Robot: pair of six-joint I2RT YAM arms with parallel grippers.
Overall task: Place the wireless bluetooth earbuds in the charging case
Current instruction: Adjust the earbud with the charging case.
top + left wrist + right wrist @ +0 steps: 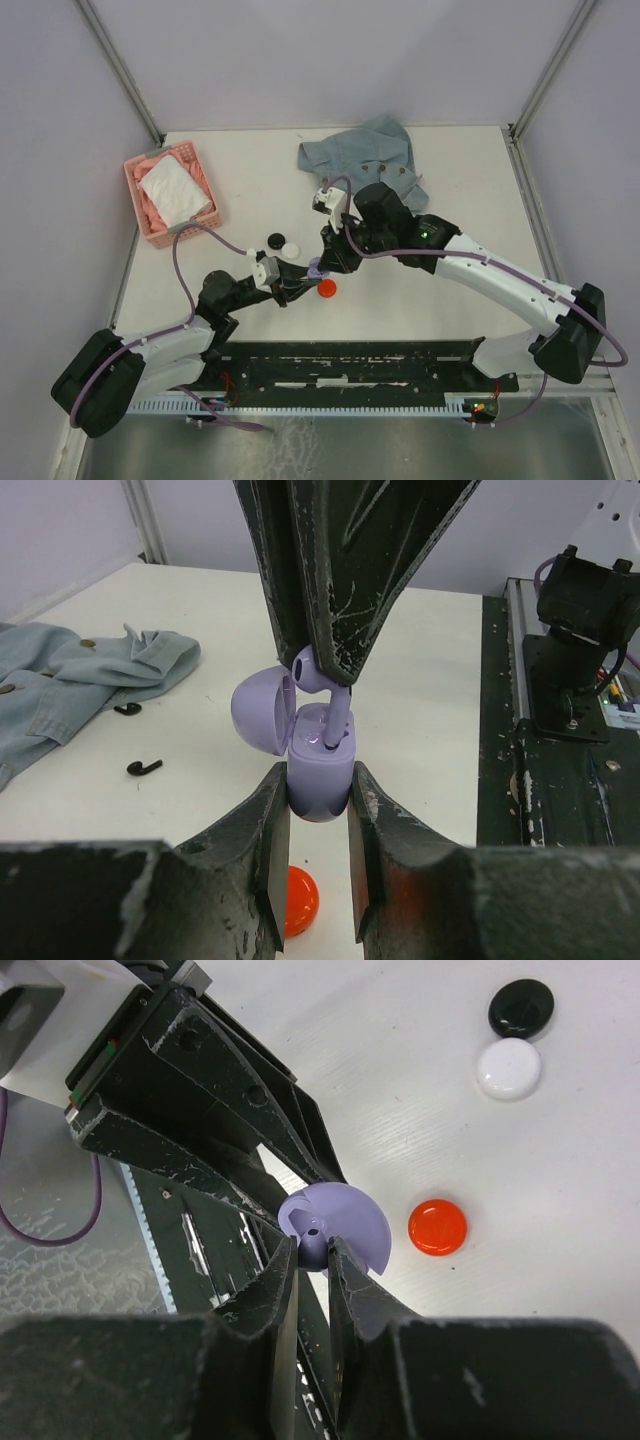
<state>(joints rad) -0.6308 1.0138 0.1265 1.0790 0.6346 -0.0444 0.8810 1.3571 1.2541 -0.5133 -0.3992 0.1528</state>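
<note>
The lilac earbud is pinched in the right gripper, its stem dipping into the open lilac case. The left gripper clamps that case upright at mid-table. A red case lies just near it, and black and white cases sit farther left. At far left, a pink basket holds a white cloth.

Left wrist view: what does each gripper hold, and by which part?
The left gripper clamps the lilac charging case by the sides of its lower half. The right gripper pinches a lilac earbud by its head.
</note>
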